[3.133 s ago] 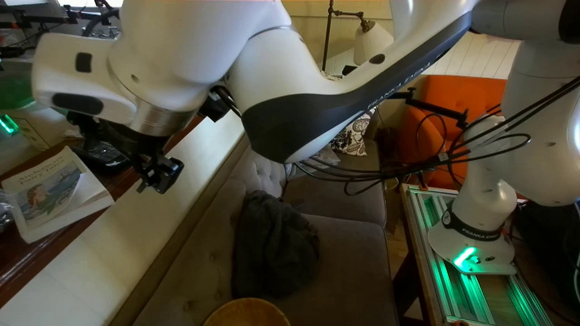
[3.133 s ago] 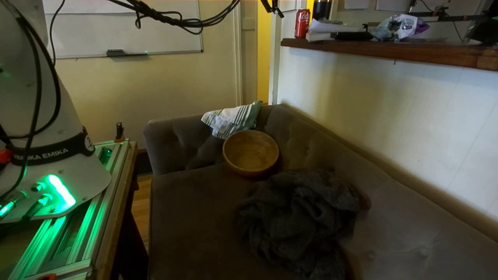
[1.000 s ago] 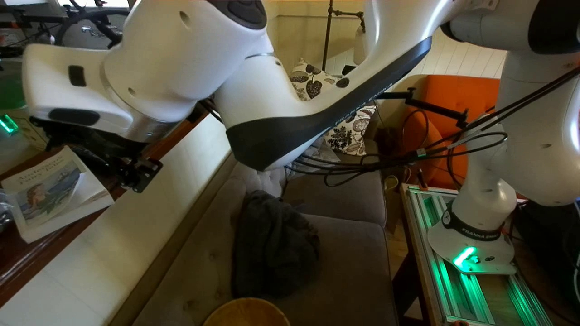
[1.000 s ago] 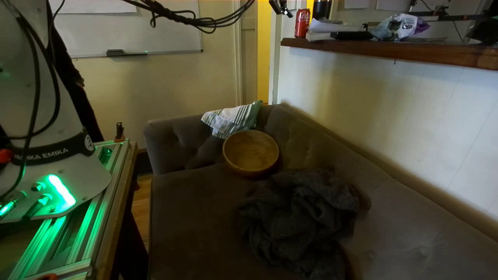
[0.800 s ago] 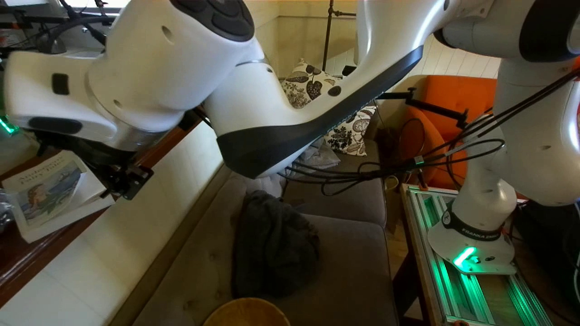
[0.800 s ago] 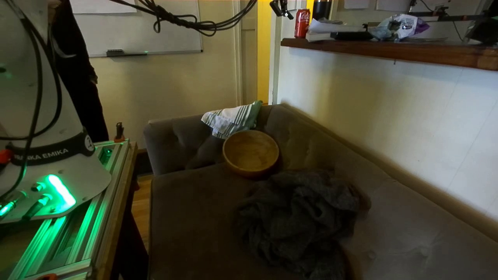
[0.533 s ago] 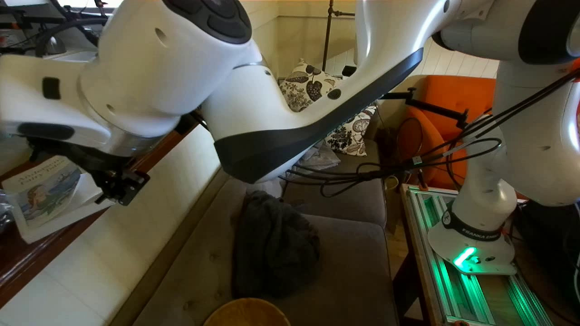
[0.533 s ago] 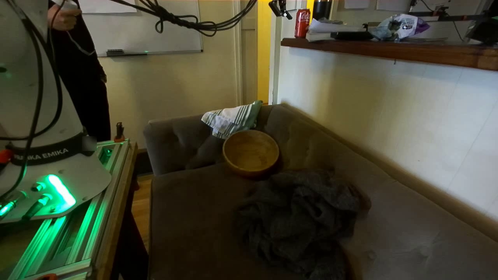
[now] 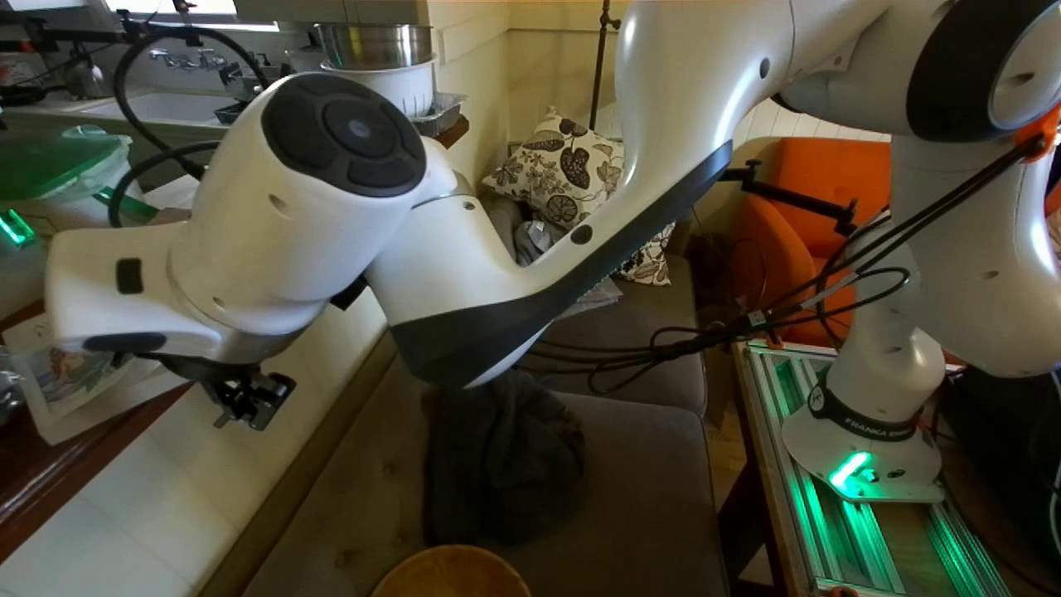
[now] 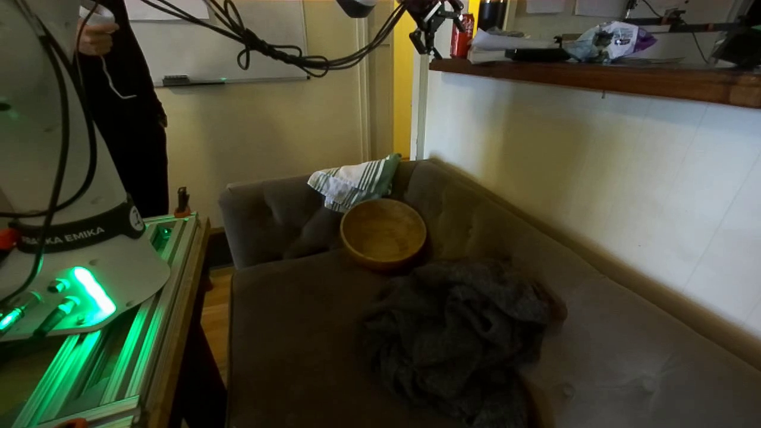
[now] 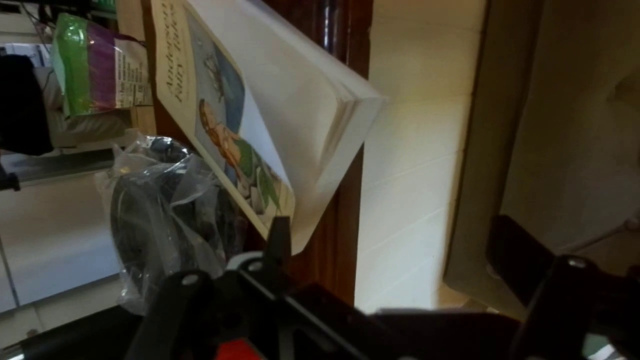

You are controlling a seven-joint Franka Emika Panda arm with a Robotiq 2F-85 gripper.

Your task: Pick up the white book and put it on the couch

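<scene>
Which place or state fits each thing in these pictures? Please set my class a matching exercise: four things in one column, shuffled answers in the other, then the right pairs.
Things
1. white book
2. gripper
3. wooden bowl
4. striped cloth

Places and states
A. in a corner of the couch
B. open, holding nothing
C. draped over the couch's arm
D. lying on the brown ledge

Right pairs: 1-D; 2-B; 3-A; 4-C

White arm [image 9: 464, 265], black panels [image 9: 464, 340], bundled cables [image 10: 267, 47], green-lit base [image 9: 862, 448]
</scene>
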